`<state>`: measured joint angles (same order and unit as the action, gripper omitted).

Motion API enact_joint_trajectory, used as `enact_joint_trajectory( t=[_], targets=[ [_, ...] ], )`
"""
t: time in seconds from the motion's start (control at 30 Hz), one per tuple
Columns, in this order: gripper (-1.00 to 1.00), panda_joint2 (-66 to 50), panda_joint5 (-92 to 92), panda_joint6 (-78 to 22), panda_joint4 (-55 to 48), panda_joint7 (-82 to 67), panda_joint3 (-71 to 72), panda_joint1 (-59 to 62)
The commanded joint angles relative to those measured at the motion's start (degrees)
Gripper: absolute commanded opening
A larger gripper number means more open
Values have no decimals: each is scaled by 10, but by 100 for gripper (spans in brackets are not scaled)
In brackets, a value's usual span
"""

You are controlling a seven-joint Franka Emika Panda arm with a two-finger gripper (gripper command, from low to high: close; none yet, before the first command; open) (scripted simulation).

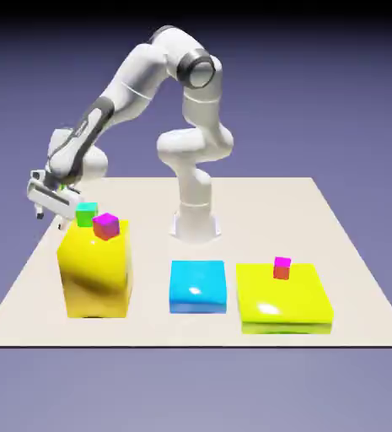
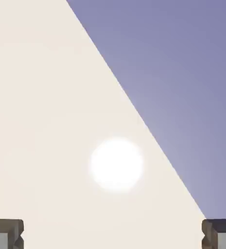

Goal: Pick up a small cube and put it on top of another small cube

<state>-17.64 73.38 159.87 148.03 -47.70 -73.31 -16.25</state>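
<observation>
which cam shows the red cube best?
Exterior view. The red cube sits on the flat yellow block at that view's right, nothing on top of it. The hand view shows none of it, only bare table and backdrop.

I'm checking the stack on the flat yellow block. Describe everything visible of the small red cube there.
The small red cube is tiny, plain, matte-looking and upright. It sits near the back middle of the flat yellow block, on the exterior view's right, with nothing resting on top. Nothing else touches it.
</observation>
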Motion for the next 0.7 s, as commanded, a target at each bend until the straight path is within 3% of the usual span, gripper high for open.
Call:
enact_joint_trajectory(
  t=[0.0, 0.67],
  targets=[
    [0, 6, 25, -1, 5, -25, 11, 8],
    [0, 115, 494, -8, 97, -517, 225, 172]
  ],
)
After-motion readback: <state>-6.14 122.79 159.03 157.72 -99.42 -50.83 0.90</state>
